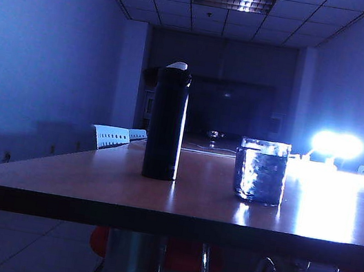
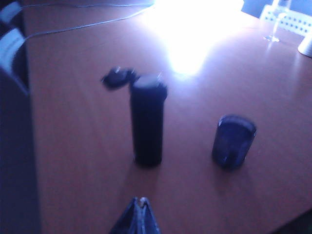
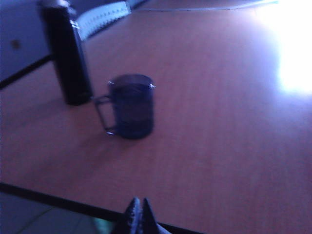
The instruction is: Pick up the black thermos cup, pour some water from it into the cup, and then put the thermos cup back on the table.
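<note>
both grippers closed, holding nothing: left gripper (image 2: 140,214) and right gripper (image 3: 137,214) off the table (image 1: 55,181). black thermos cup (image 1: 166,125) upright near cup (image 1: 260,171).

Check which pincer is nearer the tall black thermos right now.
Left, apparently. The shut left pincer sits just in front of the tall black thermos, apart from it. The shut right pincer hangs off the wooden table edge, the clear glass cup in between.

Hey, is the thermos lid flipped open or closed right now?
Open. In the left wrist view the flip-top lid hangs back beside the mouth of the upright black thermos cup.
</note>
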You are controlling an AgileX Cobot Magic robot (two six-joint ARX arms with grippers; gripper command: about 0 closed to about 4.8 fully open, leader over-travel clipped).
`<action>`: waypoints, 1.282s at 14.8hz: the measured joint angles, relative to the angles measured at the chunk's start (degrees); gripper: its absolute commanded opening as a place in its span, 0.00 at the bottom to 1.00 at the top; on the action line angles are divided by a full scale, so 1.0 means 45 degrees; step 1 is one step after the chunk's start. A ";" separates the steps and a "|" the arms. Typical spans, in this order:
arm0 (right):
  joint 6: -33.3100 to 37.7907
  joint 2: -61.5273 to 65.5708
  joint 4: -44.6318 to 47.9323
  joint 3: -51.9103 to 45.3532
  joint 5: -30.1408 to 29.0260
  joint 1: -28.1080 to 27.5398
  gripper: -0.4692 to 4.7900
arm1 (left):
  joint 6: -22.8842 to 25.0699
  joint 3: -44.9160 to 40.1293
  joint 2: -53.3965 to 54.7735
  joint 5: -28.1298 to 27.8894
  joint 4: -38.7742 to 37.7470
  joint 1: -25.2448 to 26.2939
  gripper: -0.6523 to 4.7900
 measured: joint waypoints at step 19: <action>-0.0005 0.0005 0.0296 -0.0092 0.0238 0.0000 0.09 | -0.1656 -0.8728 -0.6703 -0.0457 0.3487 0.2628 0.11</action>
